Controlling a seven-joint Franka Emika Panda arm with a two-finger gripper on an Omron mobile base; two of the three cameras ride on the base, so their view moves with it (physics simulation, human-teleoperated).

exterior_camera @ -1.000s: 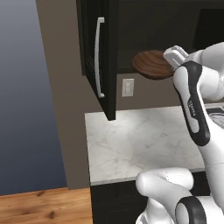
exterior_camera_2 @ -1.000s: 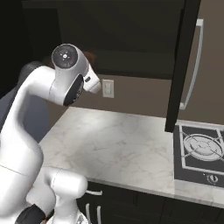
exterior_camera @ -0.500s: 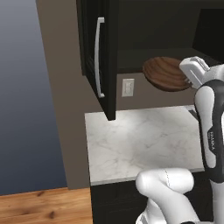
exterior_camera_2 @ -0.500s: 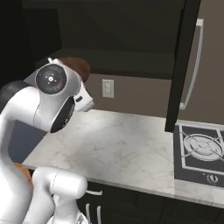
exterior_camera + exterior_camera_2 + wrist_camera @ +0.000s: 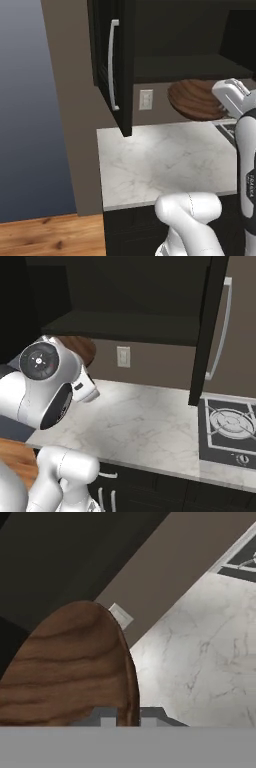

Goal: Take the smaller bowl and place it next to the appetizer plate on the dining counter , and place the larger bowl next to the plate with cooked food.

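step: I'm carrying the shallow reddish-brown wooden bowl [image 5: 196, 99] | claw [image 5: 128, 714]: clamped on its rim, so it hangs edge-on | where: in the air below the open black cabinet [image 5: 120, 60], above the pale marble surface [image 5: 165, 160] (stove side right)

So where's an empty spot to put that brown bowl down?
The marble worktop is bare from the wall outlet to its front edge, and across to the stove. Tightest is under the open cabinet door. The gripper holds the smaller bowl above.
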